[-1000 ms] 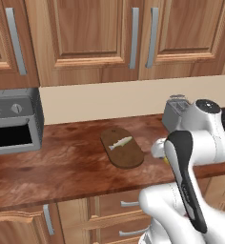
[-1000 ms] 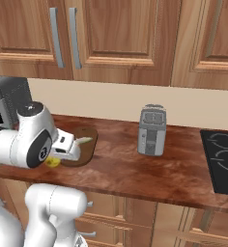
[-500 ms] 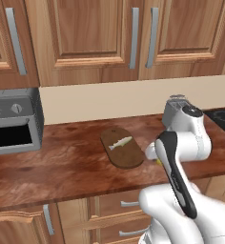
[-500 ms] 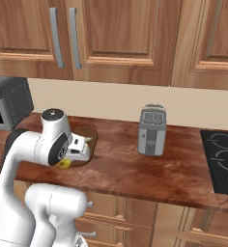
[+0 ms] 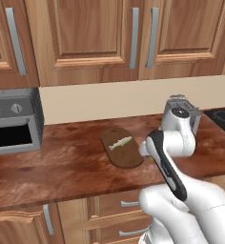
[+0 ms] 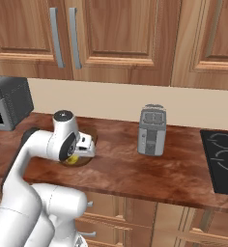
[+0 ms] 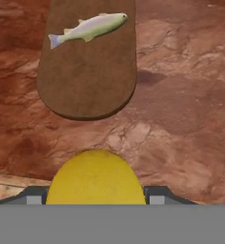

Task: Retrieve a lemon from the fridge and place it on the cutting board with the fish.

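At the bottom centre of the hand view the lemon (image 7: pixel 96 178) sits between the gripper (image 7: pixel 96 193) fingers, which close in on it from either side, so the fruit is held and the fetching part of the job looks finished. In the right base view the same yellow shows at the lower left, tucked under the hand (image 6: pixel 73 158).

Just beyond the lemon, in the upper left of the hand view, lies the cutting board (image 7: pixel 88 71), with a bare stretch of its brown surface nearest the gripper. The fish (image 7: pixel 88 27) lies across the board's far part, near the top edge of the frame. The lemon is not over the board yet; reddish countertop (image 7: pixel 181 119) shows between them.

In the left base view the board (image 5: pixel 121 148) sits at the centre of the frame with the fish (image 5: pixel 120 142) on it, and the hand is just beside its right edge.

What remains, as I judge it, is a short reach forward over the bare near part of the board, a lowering, and the release, keeping clear of the fish.

Farther back, a toaster (image 6: pixel 151 130) stands at centre right of the right base view, and a toaster oven (image 5: pixel 12 125) at the left edge of the left base view.
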You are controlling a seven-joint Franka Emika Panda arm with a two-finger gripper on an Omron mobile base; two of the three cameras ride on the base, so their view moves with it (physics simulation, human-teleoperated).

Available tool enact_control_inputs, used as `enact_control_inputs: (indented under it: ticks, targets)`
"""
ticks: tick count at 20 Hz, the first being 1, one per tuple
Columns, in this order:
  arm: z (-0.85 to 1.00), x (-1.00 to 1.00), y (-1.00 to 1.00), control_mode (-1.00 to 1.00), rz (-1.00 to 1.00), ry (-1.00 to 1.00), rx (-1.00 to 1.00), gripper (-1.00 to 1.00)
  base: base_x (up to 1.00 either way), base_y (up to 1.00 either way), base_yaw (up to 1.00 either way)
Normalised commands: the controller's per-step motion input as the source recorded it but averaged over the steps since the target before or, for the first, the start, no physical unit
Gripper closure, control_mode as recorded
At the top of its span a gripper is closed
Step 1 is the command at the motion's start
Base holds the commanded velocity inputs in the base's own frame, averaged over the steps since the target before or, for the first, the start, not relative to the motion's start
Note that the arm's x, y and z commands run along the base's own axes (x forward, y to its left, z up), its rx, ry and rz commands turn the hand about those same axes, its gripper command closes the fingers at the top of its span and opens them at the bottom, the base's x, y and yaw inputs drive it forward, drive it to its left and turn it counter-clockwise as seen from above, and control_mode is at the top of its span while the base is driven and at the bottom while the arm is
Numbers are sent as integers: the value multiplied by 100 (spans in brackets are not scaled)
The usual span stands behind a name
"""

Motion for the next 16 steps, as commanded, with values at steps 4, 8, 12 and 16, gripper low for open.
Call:
enact_control_inputs:
  ticks: [4,8,12,16]
  targets:
    - [0,54,7,-100,0,0,-1,100,0,0,0]
    - [-2,40,26,-100,0,2,0,100,0,0,0]
    - [-27,45,23,-100,0,0,0,100,0,0,0]
    - [-35,45,8,-100,0,0,0,100,0,0,0]
